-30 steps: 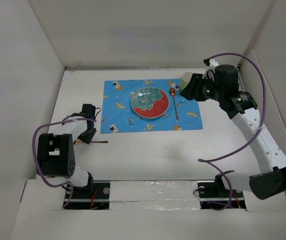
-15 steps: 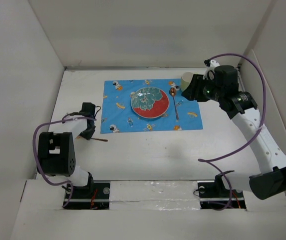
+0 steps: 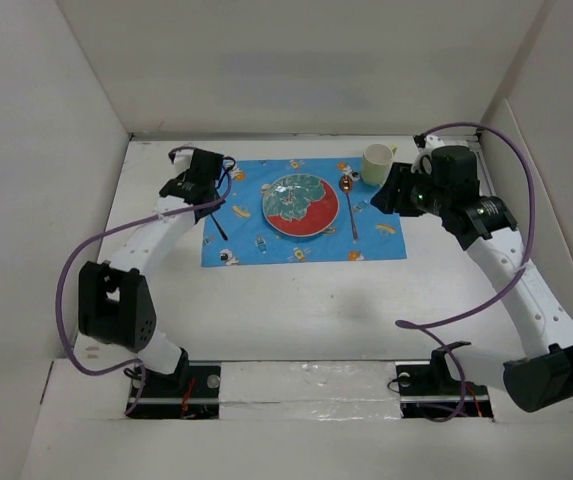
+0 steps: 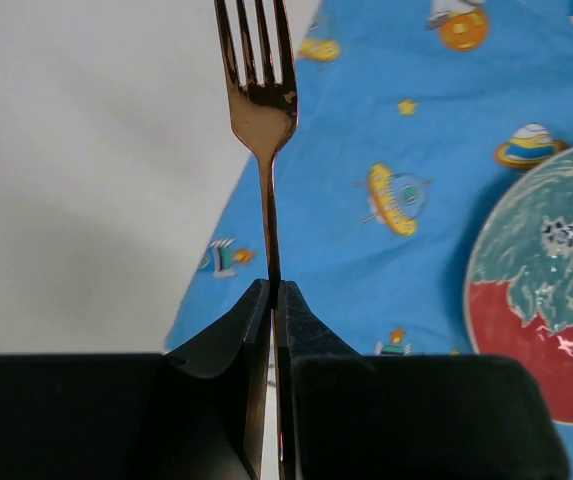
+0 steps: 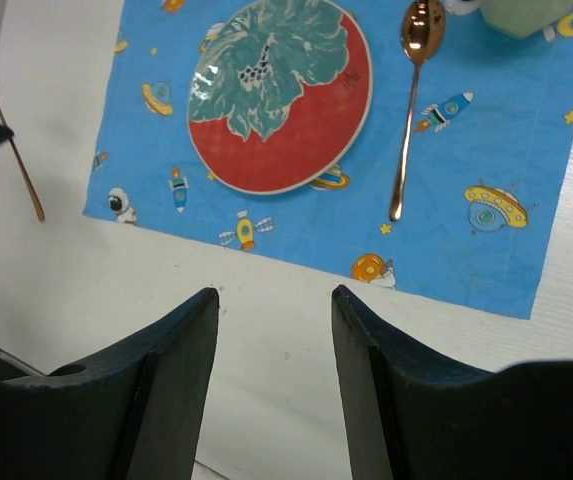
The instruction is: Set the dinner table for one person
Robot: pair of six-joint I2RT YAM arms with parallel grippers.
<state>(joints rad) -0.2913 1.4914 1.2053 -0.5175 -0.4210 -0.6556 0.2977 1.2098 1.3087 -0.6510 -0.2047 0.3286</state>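
Dinner table point(image 3: 296, 310): big white surface. Carries everything below.
Placemat point(image 3: 306, 232): blue, space print, flat on the table's far-centre part.
Plate point(image 3: 301, 205): red/teal, mid-mat.
Spoon point(image 3: 350, 208): copper, on the mat just R of the plate, bowl end far.
Mug point(image 3: 376, 163): pale, at the mat's far-R corner, close to the spoon bowl.
Fork point(image 4: 263, 110): copper, above the mat's L edge. Tines point away from the wrist, over bare table just beside the mat edge. Plate sits to its R, apart.
Left gripper point(image 4: 274, 292): fingers point(image 4: 221, 330) pinched nearly together on the fork handle. Only the thin stem is between them.
Right gripper point(image 5: 274, 335): fingers point(image 5: 181, 370) wide apart, nothing between them. It hangs above the mat's R side, near mug and spoon, touching neither.
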